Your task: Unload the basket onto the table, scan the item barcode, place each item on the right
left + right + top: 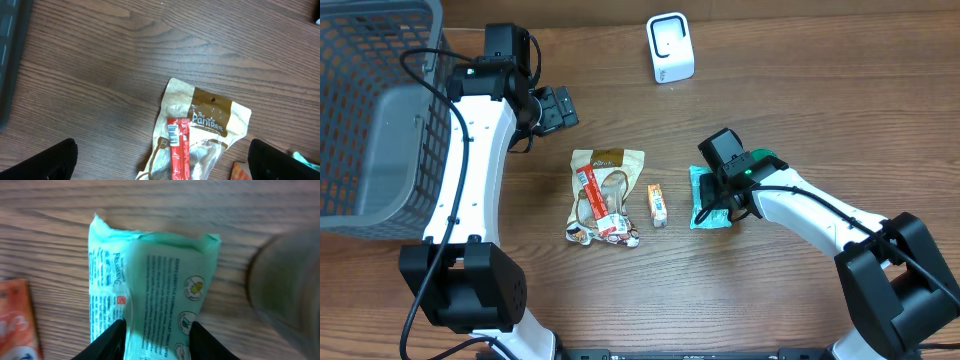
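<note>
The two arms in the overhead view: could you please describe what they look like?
Both have white tubular links, black joints and black bases. A black cable loops beside the left arm and a thinner one runs along the right arm. The left gripper and the right gripper are black.

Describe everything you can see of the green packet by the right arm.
The green packet is a soft mint-green film pouch with a crimped end, small dark print and round icons facing up. It lies on the wooden table, right of the orange packet and apart from it. The right gripper pinches it, wrinkling the film.
</note>
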You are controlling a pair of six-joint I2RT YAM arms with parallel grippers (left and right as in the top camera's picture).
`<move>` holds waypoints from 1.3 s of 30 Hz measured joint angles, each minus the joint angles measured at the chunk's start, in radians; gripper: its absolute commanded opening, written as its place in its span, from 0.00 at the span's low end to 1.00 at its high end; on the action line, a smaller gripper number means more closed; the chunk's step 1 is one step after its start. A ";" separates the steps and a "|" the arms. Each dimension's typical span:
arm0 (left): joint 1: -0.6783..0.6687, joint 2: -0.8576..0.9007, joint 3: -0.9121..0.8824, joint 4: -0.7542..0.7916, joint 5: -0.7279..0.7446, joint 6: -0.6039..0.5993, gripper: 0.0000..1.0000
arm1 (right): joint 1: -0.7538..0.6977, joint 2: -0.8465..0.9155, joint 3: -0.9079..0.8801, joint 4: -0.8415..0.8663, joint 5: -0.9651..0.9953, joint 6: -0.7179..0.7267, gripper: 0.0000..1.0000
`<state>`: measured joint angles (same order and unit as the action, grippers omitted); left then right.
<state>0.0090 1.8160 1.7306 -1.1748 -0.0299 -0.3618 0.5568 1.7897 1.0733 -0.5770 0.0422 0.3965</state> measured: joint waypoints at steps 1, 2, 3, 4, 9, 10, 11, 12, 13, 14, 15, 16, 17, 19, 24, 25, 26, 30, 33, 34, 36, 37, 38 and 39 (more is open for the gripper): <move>0.000 0.000 0.000 -0.001 0.000 0.000 1.00 | 0.000 0.000 0.000 0.010 -0.013 -0.008 0.41; 0.000 0.000 0.000 0.000 0.000 0.000 1.00 | 0.000 0.000 0.000 0.021 -0.023 -0.017 0.41; 0.000 0.000 0.000 0.000 0.000 0.000 1.00 | 0.000 0.000 0.000 0.027 -0.038 -0.024 0.41; 0.000 0.000 0.000 0.000 0.000 0.000 1.00 | 0.000 0.000 0.000 0.028 -0.043 -0.028 0.41; 0.000 0.000 0.000 0.000 0.000 0.000 1.00 | 0.000 0.000 0.000 0.025 -0.051 -0.039 0.45; 0.000 0.000 0.000 0.000 0.000 0.000 1.00 | 0.000 0.000 0.000 0.016 -0.049 -0.041 0.45; 0.000 0.000 0.000 0.000 0.000 0.000 1.00 | 0.000 0.000 0.005 -0.003 -0.046 -0.042 0.45; 0.000 0.000 0.000 0.000 0.000 0.000 1.00 | 0.000 0.001 0.014 -0.027 -0.043 -0.043 0.45; 0.000 0.000 0.000 -0.001 0.000 0.000 1.00 | 0.000 0.001 0.030 -0.056 -0.042 -0.043 0.45; 0.000 0.000 0.000 0.000 0.000 0.000 1.00 | 0.000 0.001 0.052 -0.082 -0.042 -0.046 0.45; 0.000 0.000 0.000 0.000 0.000 0.000 1.00 | 0.000 0.001 0.076 -0.103 -0.042 -0.046 0.45; 0.000 0.000 0.000 -0.001 0.000 0.000 1.00 | 0.000 0.001 0.097 -0.121 -0.043 -0.046 0.45; 0.000 0.000 0.000 0.000 0.000 0.000 1.00 | 0.000 0.001 0.132 -0.142 -0.047 -0.048 0.45; 0.000 0.000 0.000 0.000 0.000 0.000 1.00 | 0.002 0.001 0.177 -0.160 -0.064 -0.050 0.46; 0.000 0.000 0.000 0.000 0.000 0.000 1.00 | 0.021 -0.003 0.204 -0.169 -0.103 -0.030 0.51; 0.000 0.000 0.000 0.000 0.000 0.000 1.00 | 0.029 -0.003 0.204 -0.172 -0.110 -0.025 0.52; 0.000 0.000 0.000 0.000 0.000 0.000 1.00 | 0.035 -0.003 0.204 -0.172 -0.113 -0.021 0.54; 0.000 0.000 0.000 -0.001 0.000 0.000 1.00 | 0.062 -0.002 0.203 -0.172 -0.121 -0.008 0.61; 0.000 0.000 0.000 0.000 0.000 0.000 1.00 | 0.071 -0.002 0.203 -0.172 -0.125 -0.008 0.61; 0.000 0.000 0.000 0.000 0.000 0.000 1.00 | 0.071 -0.002 0.203 -0.175 -0.125 -0.007 0.62; 0.000 0.000 0.000 -0.001 0.000 0.000 1.00 | 0.071 -0.002 0.204 -0.196 -0.125 -0.007 0.62; 0.000 0.000 0.000 0.000 0.000 0.000 1.00 | 0.069 -0.002 0.207 -0.214 -0.124 -0.008 0.63; 0.000 0.000 0.000 0.000 0.000 0.000 1.00 | 0.065 -0.002 0.214 -0.236 -0.124 -0.008 0.63; 0.000 0.000 0.000 -0.001 0.000 0.000 1.00 | 0.060 -0.002 0.230 -0.260 -0.124 -0.008 0.64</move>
<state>0.0093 1.8160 1.7306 -1.1755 -0.0299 -0.3618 0.6163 1.7882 1.3037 -0.8368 -0.0822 0.3882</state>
